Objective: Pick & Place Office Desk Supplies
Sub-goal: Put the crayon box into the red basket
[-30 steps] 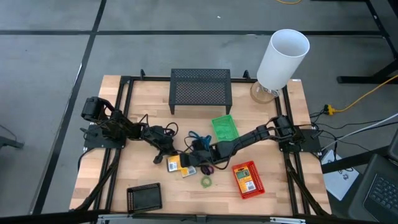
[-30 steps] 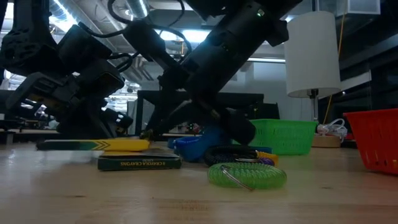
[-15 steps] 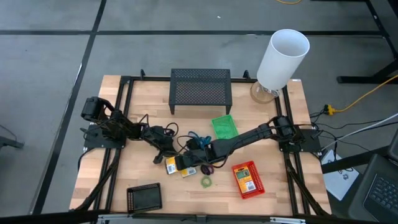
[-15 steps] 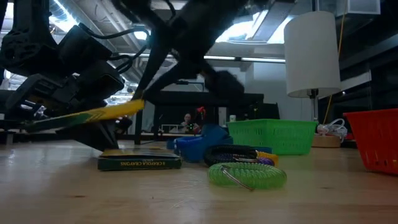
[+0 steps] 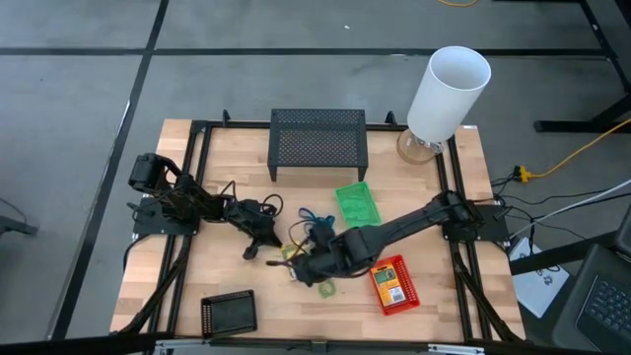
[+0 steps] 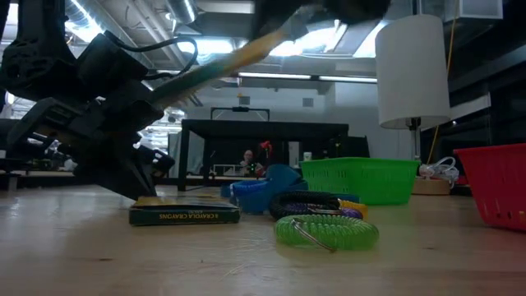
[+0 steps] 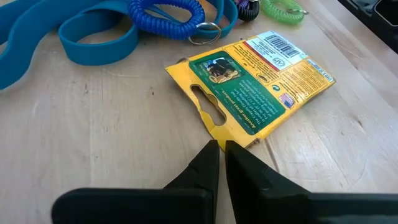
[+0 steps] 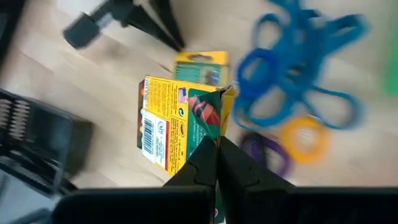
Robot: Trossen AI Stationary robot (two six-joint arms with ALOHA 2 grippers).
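Two yellow-and-green flat packs are in play. One pack (image 8: 177,124) hangs in the air, with my right gripper (image 8: 217,146) shut on it above the table's middle (image 5: 301,261); in the low view it shows as a slanted blurred strip (image 6: 230,57). The other pack (image 7: 249,81) lies flat on the wood (image 6: 185,215). My left gripper (image 7: 219,146) is shut, with its tips at that pack's slotted end. Blue band loops (image 7: 93,37), a blue coil (image 7: 168,12) and small rings (image 8: 301,137) lie just beyond it. My left gripper comes in low from the table's left, slanting down. Its shut fingertips (image 7: 210,152) meet the yellow edge (image 7: 214,134) at the lying pack's slotted end. I cannot tell whether that edge sits between the fingers. The pack stays flat on the table. My right gripper pinches the lifted pack by one end edge (image 8: 222,118) between its two fingers, which point steeply down from above. The pack hangs below the fingers, tilted and clear of the table and of the other pack.
A green coil ring (image 6: 326,232) lies near the front. A red basket (image 5: 392,284) with a pack in it is at the right front, a green basket (image 5: 356,203) in the middle, a black basket (image 5: 229,314) at the left front. The mesh stand (image 5: 318,143) and white cylinder (image 5: 449,94) stand at the back.
My right gripper has risen and shifted toward the table's right side, tipping more steeply down. It has carried up the top pack, which lay flat across the other one. The held end rose first, and the pack now hangs tilted and clear.
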